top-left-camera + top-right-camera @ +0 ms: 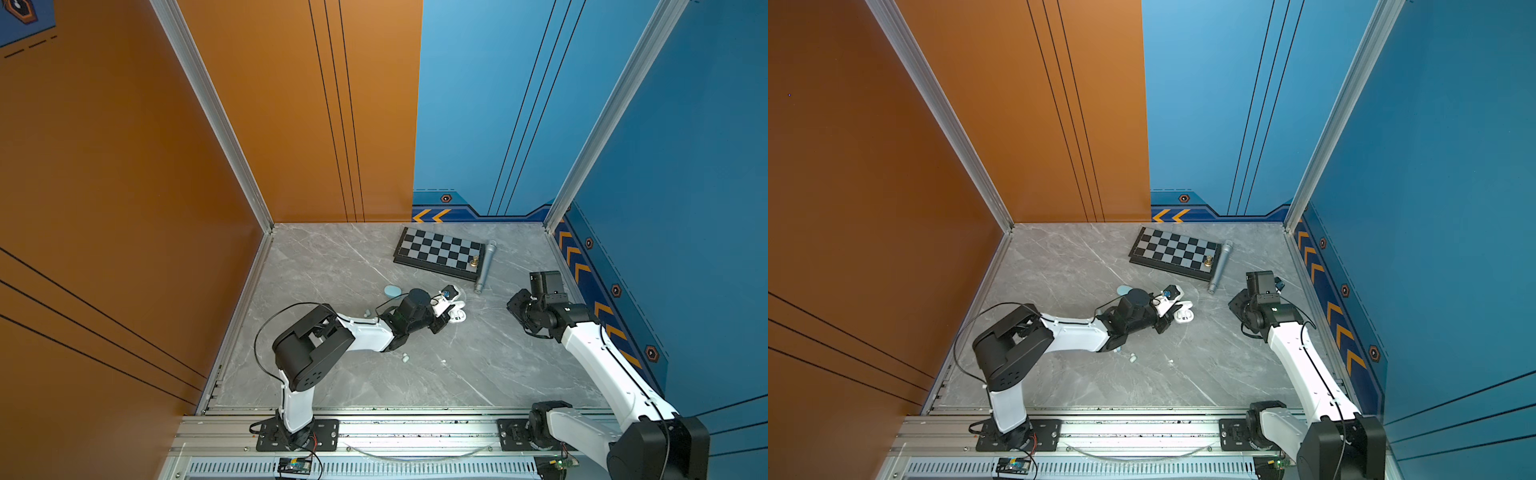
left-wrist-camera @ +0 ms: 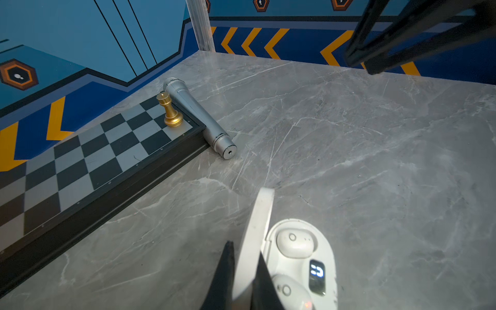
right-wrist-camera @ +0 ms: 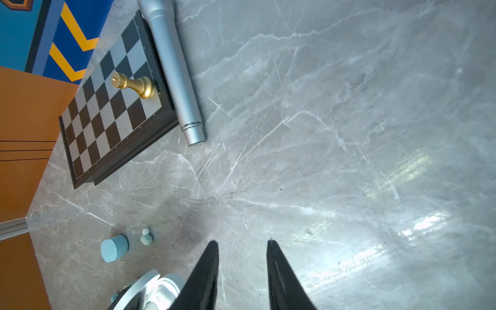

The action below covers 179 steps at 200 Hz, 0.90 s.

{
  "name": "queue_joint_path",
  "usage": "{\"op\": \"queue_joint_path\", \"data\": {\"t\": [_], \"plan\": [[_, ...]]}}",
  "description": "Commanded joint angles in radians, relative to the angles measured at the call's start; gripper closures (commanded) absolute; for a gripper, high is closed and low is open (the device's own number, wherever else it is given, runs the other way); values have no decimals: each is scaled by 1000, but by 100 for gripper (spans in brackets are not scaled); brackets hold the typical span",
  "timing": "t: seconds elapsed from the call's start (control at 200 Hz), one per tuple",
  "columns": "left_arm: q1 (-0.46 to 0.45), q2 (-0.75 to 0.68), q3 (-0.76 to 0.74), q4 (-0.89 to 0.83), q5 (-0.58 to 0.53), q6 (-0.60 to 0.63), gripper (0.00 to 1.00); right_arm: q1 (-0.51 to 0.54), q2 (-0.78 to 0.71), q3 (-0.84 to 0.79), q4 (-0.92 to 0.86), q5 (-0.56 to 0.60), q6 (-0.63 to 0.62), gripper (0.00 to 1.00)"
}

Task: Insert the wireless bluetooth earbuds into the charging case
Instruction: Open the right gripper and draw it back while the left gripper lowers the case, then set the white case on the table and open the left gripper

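1. a light blue pill-shaped plastic charging case [image 1: 392, 290] lies on the grey marble-look table [image 1: 332, 266], just behind my left wrist; it looks closed.
2. loose light blue bean-shaped plastic earbuds [image 1: 367, 312] lie just beside my left forearm, and the front earbuds [image 1: 405, 356] lie nearer the table's front edge. i judge both are nearer my left arm than my right.
3. my left gripper [image 2: 245, 249] is clenched on the upright white lid [image 2: 261, 209] of the white pill-shaped plastic charging case [image 2: 327, 241].
4. that case's long axis runs roughly in line with my fingers. its base, with two white earbuds [image 2: 295, 243] seated in it, lies on the far side of the lid from the black-and-silver chequered chessboard [image 2: 80, 166]. closing it, i judge, means swinging the lid that way.
5. my right gripper [image 3: 243, 241] stands parted and empty over bare table, well apart from the white case.
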Motion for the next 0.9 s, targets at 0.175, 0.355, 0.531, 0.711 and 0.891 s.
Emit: {"op": "queue_joint_path", "data": {"t": [0.175, 0.355, 0.531, 0.711, 0.891], "plan": [[-29, 129, 106, 79, -76, -70, 100, -5, 22, -11, -31, 9, 93, 66], [-25, 172, 106, 78, -101, -93, 100, -5, 38, 5, -31, 0, 85, 66], [-25, 202, 107, 77, -100, -102, 100, -5, 48, 17, -32, -10, 81, 66], [-23, 212, 101, 77, -75, -98, 97, -5, 61, 24, -34, -12, 78, 66], [-23, 214, 84, 77, -52, -98, 94, -5, 75, 44, -36, -15, 72, 66]]}}
